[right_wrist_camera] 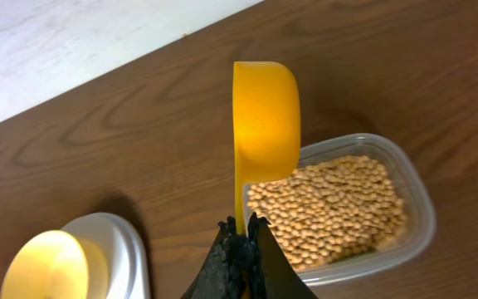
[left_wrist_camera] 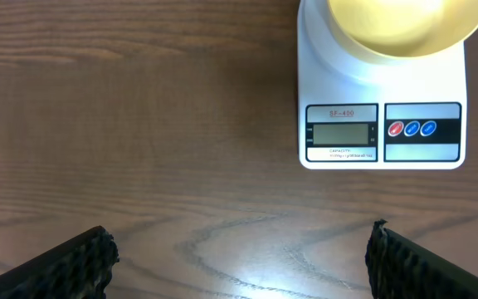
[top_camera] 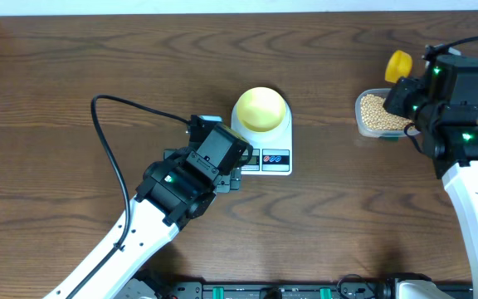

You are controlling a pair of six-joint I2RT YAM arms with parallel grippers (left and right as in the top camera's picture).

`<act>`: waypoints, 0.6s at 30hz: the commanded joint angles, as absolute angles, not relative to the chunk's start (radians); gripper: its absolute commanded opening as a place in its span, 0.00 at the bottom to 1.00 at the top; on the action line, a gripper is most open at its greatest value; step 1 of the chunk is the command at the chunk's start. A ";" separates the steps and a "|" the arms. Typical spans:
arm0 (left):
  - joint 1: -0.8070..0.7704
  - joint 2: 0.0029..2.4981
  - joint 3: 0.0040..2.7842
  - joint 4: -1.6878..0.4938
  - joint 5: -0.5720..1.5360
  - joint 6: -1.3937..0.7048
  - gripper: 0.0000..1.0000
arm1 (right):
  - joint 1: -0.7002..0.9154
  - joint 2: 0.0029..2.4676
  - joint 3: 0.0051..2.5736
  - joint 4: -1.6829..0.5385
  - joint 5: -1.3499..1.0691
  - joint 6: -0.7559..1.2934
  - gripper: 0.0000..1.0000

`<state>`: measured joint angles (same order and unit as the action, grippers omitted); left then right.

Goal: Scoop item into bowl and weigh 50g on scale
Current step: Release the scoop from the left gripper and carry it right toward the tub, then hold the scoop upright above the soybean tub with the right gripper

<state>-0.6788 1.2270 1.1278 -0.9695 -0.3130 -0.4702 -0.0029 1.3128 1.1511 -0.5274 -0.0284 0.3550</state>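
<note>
so the right tool pinches the yellow scoop by its handle over the beans in the tub at far right, probably ready to dig, while the bowl sits on the scale and the left tool hangs wide open nearby.

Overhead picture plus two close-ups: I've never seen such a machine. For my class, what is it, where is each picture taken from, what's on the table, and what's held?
It is a two-armed robot; each arm ends in a two-finger pincer. One picture looks down from above the table; the other two come from cameras on the wrists. On the table stand a white scale carrying an empty yellow-green bowl, and a clear tub of beans. The right pincer is shut on a yellow scoop near the tub. The left pincer is open and holds nothing.
</note>
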 commanded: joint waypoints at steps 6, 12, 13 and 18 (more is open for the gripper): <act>-0.679 1.224 1.134 -0.925 -0.323 -0.511 0.98 | -0.015 1.309 1.169 -0.534 -0.014 0.310 0.01; -0.679 1.224 1.134 -0.868 -0.323 -0.559 0.98 | -0.015 1.309 1.169 -0.495 -0.018 0.340 0.01; -0.679 1.224 1.134 -0.847 -0.306 -0.559 0.98 | -0.015 1.309 1.169 -0.511 -0.031 0.344 0.01; -0.679 1.224 1.134 -0.831 -0.173 -0.559 0.98 | -0.012 1.309 1.169 -0.569 -0.135 0.388 0.01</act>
